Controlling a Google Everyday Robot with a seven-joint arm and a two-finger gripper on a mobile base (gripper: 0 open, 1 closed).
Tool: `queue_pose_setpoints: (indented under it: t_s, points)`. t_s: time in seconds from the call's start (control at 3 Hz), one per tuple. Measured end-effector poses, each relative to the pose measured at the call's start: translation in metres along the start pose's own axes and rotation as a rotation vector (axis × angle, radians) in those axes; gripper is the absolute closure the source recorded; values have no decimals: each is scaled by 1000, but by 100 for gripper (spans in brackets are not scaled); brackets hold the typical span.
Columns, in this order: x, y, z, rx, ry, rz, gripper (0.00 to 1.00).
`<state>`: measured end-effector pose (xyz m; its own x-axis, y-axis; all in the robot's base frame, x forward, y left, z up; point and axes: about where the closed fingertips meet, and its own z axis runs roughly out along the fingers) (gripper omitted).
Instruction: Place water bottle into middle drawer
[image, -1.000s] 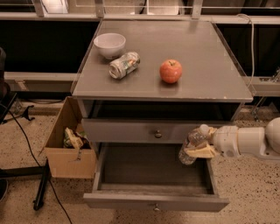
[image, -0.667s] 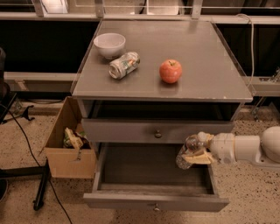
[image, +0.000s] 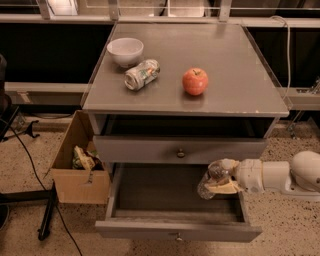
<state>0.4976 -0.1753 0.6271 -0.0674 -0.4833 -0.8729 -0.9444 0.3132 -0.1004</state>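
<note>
The middle drawer (image: 177, 231) is pulled wide open below the cabinet's other knobbed drawer front (image: 180, 150); its dark inside shows nothing lying in it. My gripper (image: 216, 181) reaches in from the right on a white arm and is shut on the clear water bottle (image: 208, 183). It holds the bottle tilted over the right end of the open drawer, just above its floor. The bottle's cap and label are hidden by the fingers.
On the cabinet top (image: 235, 65) are a white bowl (image: 125, 50), a crushed silver can (image: 142, 74) and a red apple (image: 195, 81). An open cardboard box (image: 80, 160) with trash stands on the floor at the left. A black stand and cable lie at the far left.
My gripper has moved left and slightly down with the bottle, further in over the open drawer. Nothing else has moved.
</note>
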Motion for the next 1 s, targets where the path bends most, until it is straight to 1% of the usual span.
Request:
queue_pose_setpoints:
  t_s: [0.33, 0.67, 1.0]
  points:
    - [23, 2, 14, -20, -1, 15, 100]
    - [60, 1, 39, -45, 6, 21, 100]
    - [85, 0, 60, -60, 13, 0, 100]
